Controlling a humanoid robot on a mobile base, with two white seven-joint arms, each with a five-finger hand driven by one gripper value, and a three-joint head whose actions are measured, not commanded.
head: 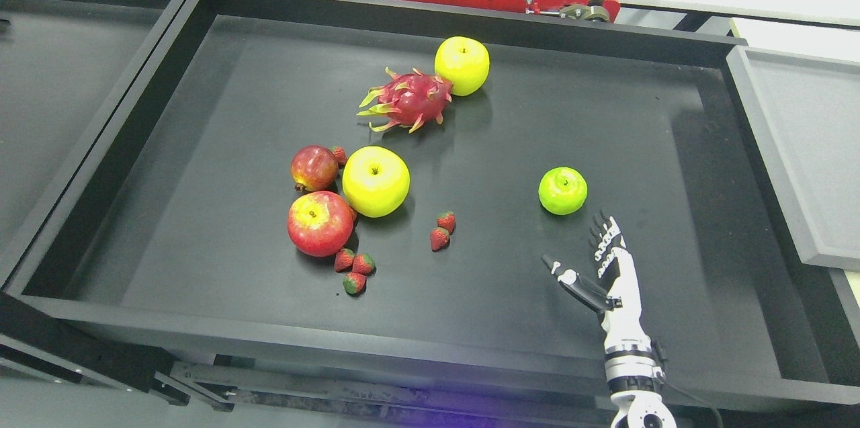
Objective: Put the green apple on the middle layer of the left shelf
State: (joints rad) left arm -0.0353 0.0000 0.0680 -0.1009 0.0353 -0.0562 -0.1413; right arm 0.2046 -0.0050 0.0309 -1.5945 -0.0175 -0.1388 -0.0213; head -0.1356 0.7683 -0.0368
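Your right hand (pixel 608 260) is spread, empty, just below-right of the green apple (pixel 562 191) in the tray (pixel 430 340). Count: two yellow apples (pixel 375 181), one red apple (pixel 320 223), six strawberries (pixel 439 238).

Single head view, looking steeply down and slightly forward from above onto a black tray (pixel 416 340), fairly near, right arm entering at the lower right.

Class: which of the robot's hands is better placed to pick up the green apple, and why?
The right hand: it is open, fingers pointing at the green apple just beyond them. The left hand is not in view.
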